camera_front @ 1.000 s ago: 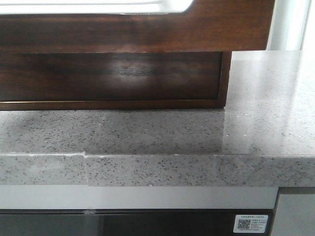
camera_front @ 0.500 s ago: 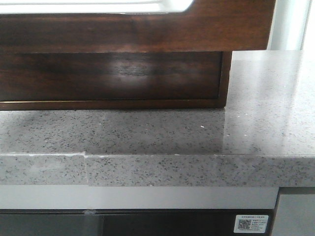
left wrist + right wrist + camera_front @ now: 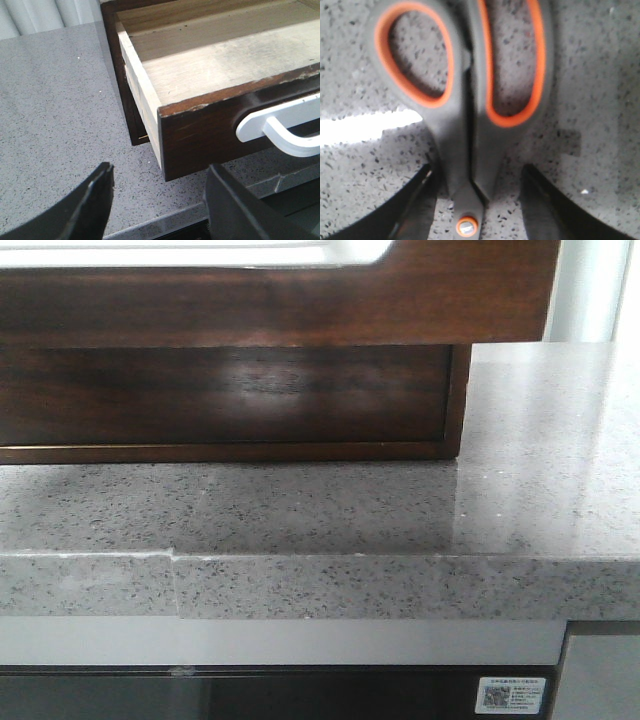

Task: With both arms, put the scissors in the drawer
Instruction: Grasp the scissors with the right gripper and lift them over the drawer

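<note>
front low facing drawer (image 3: 230,300), wrists close above countertop (image 3: 600,75)

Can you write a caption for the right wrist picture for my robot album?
The right hand, open, straddles grey scissors with orange-lined handles lying on the speckled grey counter.

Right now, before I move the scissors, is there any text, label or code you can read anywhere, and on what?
White sticker on the dark panel below the counter: a QR code beside small print, too small and blurred to read.
Drawer, its white handle and the scissors: no text visible.
</note>
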`<state>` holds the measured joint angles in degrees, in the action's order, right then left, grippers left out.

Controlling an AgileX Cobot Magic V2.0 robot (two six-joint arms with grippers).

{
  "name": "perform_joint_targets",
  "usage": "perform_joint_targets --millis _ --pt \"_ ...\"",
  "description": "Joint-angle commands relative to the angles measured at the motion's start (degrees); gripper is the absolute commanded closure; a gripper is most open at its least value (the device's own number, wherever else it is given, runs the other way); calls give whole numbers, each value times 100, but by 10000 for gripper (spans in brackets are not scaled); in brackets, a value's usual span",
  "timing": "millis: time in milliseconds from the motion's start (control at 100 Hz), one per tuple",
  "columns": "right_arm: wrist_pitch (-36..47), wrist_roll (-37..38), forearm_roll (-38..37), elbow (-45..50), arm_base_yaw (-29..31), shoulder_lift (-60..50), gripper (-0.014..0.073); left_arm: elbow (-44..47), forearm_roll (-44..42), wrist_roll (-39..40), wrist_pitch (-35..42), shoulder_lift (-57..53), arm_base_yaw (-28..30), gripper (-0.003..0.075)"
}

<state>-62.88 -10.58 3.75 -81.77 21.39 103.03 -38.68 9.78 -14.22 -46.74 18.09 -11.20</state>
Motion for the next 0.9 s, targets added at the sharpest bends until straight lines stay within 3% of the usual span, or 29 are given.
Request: perform_joint_targets --millis 0,400,650,890 --pt "21 -134 59 -228 -10 -158 262 -186 75 33 452 79 -53 332" --pt "-94 -327 125 -288 -10 -93 550 -186 75 33 452 79 -53 332" --pt "-22 -458 170 -288 -88 -329 572 -186 75 33 452 79 -53 332" --pt "-8 -503 170 -742 -549 -1142 572 -186 75 33 452 79 -53 332"
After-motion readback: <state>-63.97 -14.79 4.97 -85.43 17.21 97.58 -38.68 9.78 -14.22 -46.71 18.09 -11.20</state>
